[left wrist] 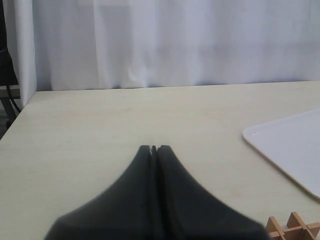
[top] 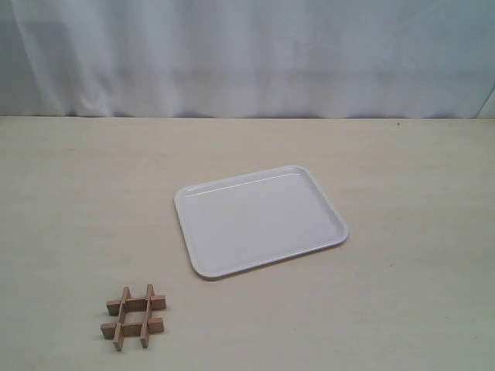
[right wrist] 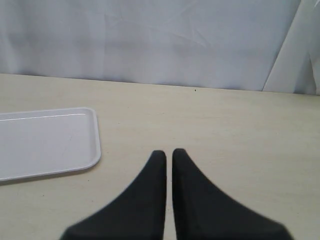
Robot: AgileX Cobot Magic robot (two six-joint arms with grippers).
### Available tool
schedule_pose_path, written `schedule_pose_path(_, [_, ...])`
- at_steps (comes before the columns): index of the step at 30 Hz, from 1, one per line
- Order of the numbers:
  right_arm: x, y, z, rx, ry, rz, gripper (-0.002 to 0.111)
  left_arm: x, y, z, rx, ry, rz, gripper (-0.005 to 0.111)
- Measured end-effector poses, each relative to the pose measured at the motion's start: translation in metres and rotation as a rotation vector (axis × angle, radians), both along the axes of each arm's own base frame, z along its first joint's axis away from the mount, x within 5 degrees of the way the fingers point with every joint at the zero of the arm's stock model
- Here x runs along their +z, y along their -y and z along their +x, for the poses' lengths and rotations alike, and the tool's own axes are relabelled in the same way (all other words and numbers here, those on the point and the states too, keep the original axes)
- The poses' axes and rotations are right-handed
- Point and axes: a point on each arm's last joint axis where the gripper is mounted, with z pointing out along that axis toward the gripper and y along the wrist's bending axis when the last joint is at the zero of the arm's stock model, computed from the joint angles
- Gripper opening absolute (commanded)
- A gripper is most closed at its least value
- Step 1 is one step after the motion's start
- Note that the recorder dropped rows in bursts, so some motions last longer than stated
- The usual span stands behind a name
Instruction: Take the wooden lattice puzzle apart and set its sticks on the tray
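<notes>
The wooden lattice puzzle [top: 133, 316] lies assembled as a "#" on the table near the front left; one corner of the puzzle [left wrist: 294, 227] shows in the left wrist view. Its sticks are all interlocked. The white tray [top: 340, 224] sits empty in the middle of the table, and parts of the tray [left wrist: 287, 147] [right wrist: 95, 142] show in both wrist views. Neither arm shows in the exterior view. My left gripper [left wrist: 154, 148] is shut with nothing in it, held above bare table. My right gripper [right wrist: 168, 153] is shut too, holding nothing, beside the tray.
A pale wooden table [top: 77, 193] carries everything. A white curtain [top: 247, 54] hangs behind its far edge. At the table's left edge, dark equipment [left wrist: 7, 85] shows in the left wrist view.
</notes>
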Motion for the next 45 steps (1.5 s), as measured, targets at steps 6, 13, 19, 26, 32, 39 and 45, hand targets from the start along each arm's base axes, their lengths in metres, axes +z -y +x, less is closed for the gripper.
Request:
schedule_pose_path(6, [0.000, 0.000, 0.000, 0.000, 0.003, 0.000, 0.004, 0.000, 0.000, 0.000, 0.000, 0.000, 0.000, 0.000])
schedule_pose_path(13, [0.007, -0.003, 0.001, 0.006, 0.080, 0.241, 0.004, 0.000, 0.000, 0.000, 0.000, 0.000, 0.000, 0.000])
schedule_pose_path(19, [0.018, -0.003, 0.001, -0.011, 0.208, 0.718, 0.004, 0.000, 0.000, 0.000, 0.000, 0.000, 0.000, 0.000])
schedule_pose_path(26, [0.024, 0.000, 0.001, -0.031, 0.265, 0.922, 0.004, 0.000, 0.000, 0.000, 0.000, 0.000, 0.000, 0.000])
schedule_pose_path(32, [0.071, -0.009, -0.004, 0.077, 0.260, 0.724, 0.004, 0.000, 0.000, 0.000, 0.000, 0.000, 0.000, 0.000])
schedule_pose_path(39, [0.107, -0.020, 0.047, 0.137, -0.058, 0.575, 0.004, 0.000, 0.000, 0.000, 0.000, 0.000, 0.000, 0.000])
schedule_pose_path(45, [0.123, -0.037, 0.103, 0.306, -0.412, 0.540, 0.004, 0.000, 0.000, 0.000, 0.000, 0.000, 0.000, 0.000])
